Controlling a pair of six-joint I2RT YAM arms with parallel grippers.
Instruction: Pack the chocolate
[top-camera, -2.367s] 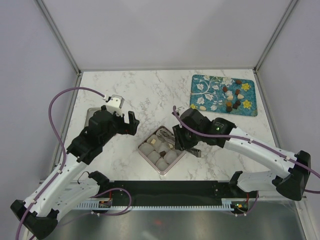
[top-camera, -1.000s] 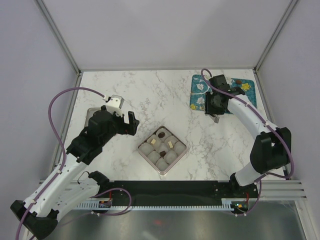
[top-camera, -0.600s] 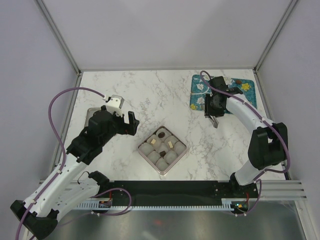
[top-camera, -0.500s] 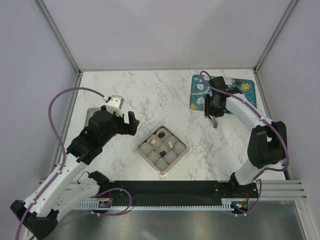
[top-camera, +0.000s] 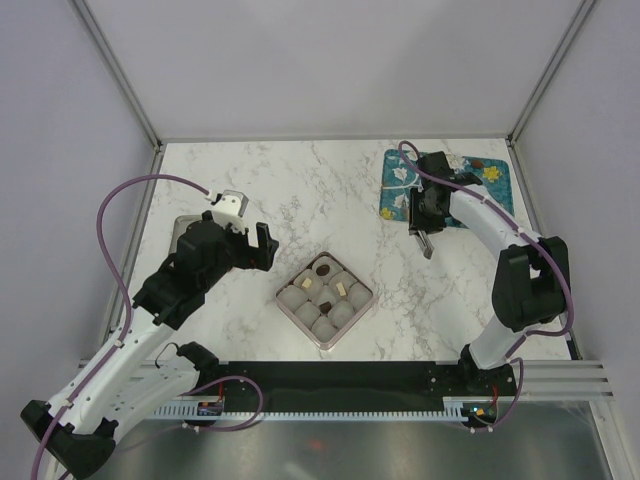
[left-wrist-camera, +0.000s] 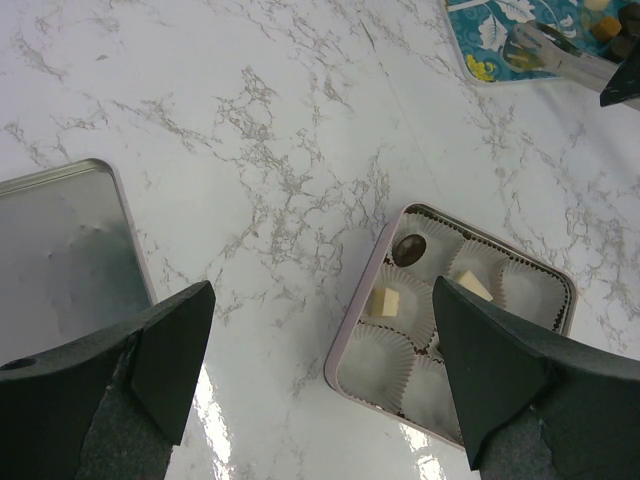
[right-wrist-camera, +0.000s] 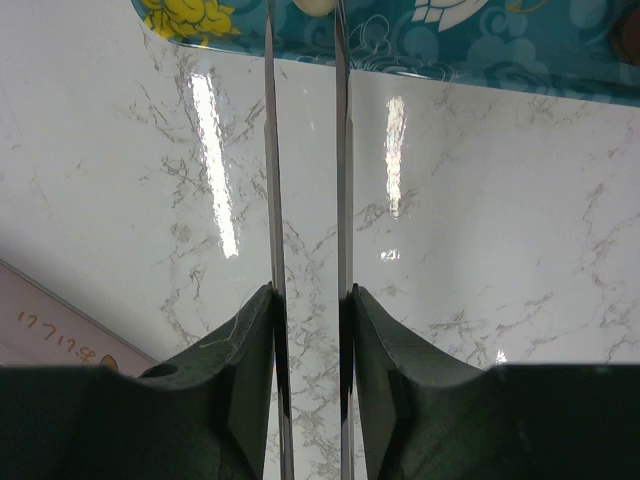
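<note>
Several chocolates (top-camera: 468, 192), brown and cream, lie on the teal flowered mat (top-camera: 495, 215) at the back right. Several more sit in paper cups in the pink-rimmed box (top-camera: 281, 295): two dark ones (left-wrist-camera: 407, 249) and cream ones (left-wrist-camera: 383, 301). My right gripper (top-camera: 422, 215) (right-wrist-camera: 310, 295) is shut on thin metal tongs (top-camera: 425, 245) (right-wrist-camera: 270, 150). Their blades stand a little apart and reach over the mat's near left corner (right-wrist-camera: 450, 40). A cream chocolate (right-wrist-camera: 318, 5) shows between them at the frame's top edge. My left gripper (top-camera: 262, 247) (left-wrist-camera: 322, 290) hangs open and empty left of the box.
A grey metal lid (left-wrist-camera: 60, 250) lies on the marble under my left arm, near the table's left edge. The box's pink corner (right-wrist-camera: 50, 335) shows at the lower left of the right wrist view. Grey walls enclose the table on three sides.
My right arm has swung from the box to the mat's near left corner, then edged slightly nearer. The tong blades have drawn a little closer. The left arm has not moved.
</note>
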